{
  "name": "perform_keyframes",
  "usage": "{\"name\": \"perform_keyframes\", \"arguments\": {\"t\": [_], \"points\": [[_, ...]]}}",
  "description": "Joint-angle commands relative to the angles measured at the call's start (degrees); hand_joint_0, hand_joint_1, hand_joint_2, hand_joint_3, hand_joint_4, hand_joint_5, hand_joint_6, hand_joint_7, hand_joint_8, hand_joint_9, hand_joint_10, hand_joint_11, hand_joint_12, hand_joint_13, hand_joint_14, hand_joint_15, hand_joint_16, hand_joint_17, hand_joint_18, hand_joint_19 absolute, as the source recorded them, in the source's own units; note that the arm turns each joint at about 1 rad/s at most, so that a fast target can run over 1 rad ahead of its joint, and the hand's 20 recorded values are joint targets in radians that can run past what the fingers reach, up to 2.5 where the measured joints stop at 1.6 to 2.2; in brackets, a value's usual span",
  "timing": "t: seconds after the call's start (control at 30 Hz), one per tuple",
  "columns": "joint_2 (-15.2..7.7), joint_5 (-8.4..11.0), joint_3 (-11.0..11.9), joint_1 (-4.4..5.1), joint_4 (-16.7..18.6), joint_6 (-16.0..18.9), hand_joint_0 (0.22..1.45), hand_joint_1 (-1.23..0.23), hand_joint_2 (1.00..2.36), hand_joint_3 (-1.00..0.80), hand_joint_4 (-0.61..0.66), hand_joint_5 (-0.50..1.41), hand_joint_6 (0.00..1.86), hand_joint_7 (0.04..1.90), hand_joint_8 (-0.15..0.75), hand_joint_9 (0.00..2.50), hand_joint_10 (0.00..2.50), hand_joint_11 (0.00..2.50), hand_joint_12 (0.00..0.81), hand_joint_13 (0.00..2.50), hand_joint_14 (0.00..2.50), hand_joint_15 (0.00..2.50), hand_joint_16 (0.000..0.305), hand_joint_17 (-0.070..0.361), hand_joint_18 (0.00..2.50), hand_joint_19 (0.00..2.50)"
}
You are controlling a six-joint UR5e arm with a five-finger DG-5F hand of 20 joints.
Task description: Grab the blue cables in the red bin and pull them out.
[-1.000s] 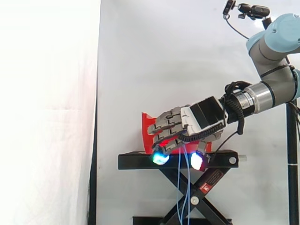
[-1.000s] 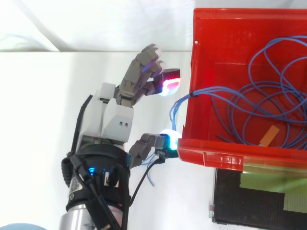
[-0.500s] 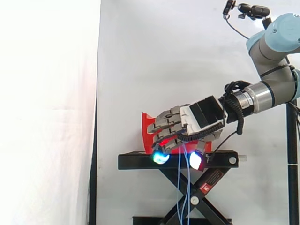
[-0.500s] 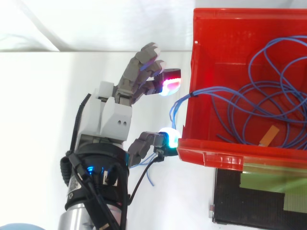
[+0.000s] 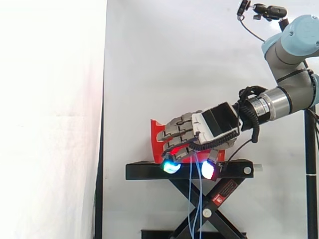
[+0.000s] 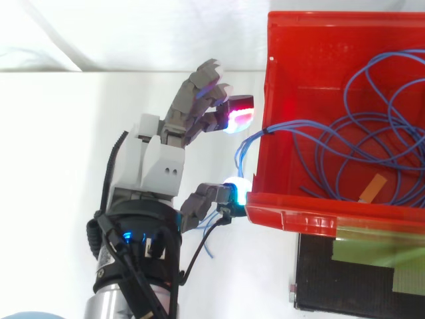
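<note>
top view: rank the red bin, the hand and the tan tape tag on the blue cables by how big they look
1. red bin: largest, even though the picture's edge cuts it off.
2. hand: clearly smaller than the bin.
3. tan tape tag: by far the smallest.

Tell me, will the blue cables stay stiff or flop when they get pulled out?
Probably floppy: the blue cables lie in loose loops in the red bin and droop over its wall. They look thin, so likely light.
</note>
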Motion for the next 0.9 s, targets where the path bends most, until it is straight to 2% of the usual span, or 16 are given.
{"name": "perform_keyframes", "arguments": {"t": [0.0,0.87], "points": [[-0.02,0.08,0.00,-0.02,-0.06,-0.88,0.80,-0.83,1.00,-1.00,0.19,0.58,0.01,0.60,0.265,0.56,0.01,0.50,0.313,0.35,0.01,0.35,0.042,0.094,0.28,0.51],[0.07,0.34,-1.14,0.07,0.11,-0.88,0.81,-0.83,1.00,-1.00,0.21,0.73,0.01,0.63,0.273,0.66,0.01,0.57,0.306,0.41,0.01,0.37,0.041,0.093,0.29,0.51]]}}
